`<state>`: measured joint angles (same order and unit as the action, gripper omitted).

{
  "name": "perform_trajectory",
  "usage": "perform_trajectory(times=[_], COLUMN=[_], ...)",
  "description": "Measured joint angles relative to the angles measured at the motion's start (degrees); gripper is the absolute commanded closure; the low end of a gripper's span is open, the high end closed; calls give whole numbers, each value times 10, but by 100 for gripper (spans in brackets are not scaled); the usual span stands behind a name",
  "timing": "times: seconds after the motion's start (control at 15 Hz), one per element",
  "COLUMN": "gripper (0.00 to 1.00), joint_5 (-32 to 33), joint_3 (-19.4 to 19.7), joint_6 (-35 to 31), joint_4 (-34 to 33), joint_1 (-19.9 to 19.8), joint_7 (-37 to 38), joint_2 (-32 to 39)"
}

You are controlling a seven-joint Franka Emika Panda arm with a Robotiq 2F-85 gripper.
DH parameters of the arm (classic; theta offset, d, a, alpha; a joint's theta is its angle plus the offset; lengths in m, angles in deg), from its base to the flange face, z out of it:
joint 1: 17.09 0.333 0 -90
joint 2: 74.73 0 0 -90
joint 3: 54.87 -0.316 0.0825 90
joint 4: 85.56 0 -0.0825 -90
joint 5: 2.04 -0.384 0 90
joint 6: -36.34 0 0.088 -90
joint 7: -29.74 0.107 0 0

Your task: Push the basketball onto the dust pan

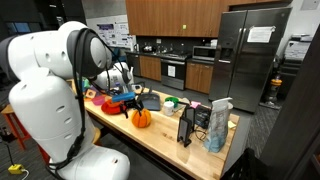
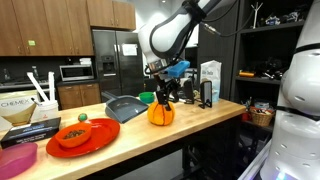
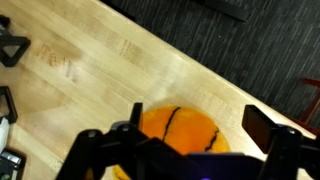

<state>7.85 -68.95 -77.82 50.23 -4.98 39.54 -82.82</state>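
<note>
The basketball point(image 1: 141, 118), a small orange ball with dark seams, sits on the wooden counter point(image 2: 200, 125); it shows in both exterior views point(image 2: 161, 113) and fills the lower middle of the wrist view point(image 3: 180, 135). My gripper point(image 3: 197, 122) is open and comes down over the ball with one finger on each side, seen just above it in both exterior views point(image 2: 165, 94) point(image 1: 131, 101). I cannot tell whether the fingers touch the ball. The red plate point(image 2: 100, 138) lies flat farther along the counter, apart from the ball, with a small red-orange bowl-like thing point(image 2: 72, 134) on it.
A dark grey scoop-shaped tray point(image 2: 125, 107) and a green bowl point(image 2: 147, 97) lie just behind the ball. A white-and-blue bag point(image 1: 218, 125) and a black stand point(image 1: 186, 126) are on the counter's other end. A pink bowl point(image 2: 14, 160) sits beyond the red plate.
</note>
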Motion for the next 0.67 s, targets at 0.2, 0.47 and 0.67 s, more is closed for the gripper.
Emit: perform_trajectory(times=[0.2, 0.47, 0.67], gripper=[0, 0, 0], joint_5=[25, 50, 47], joint_3=[1, 4, 5], joint_6=[6, 17, 6], joint_4=[-25, -72, -110], joint_1=[-1, -1, -1], joint_7=[10, 24, 35], joint_2=[43, 92, 115])
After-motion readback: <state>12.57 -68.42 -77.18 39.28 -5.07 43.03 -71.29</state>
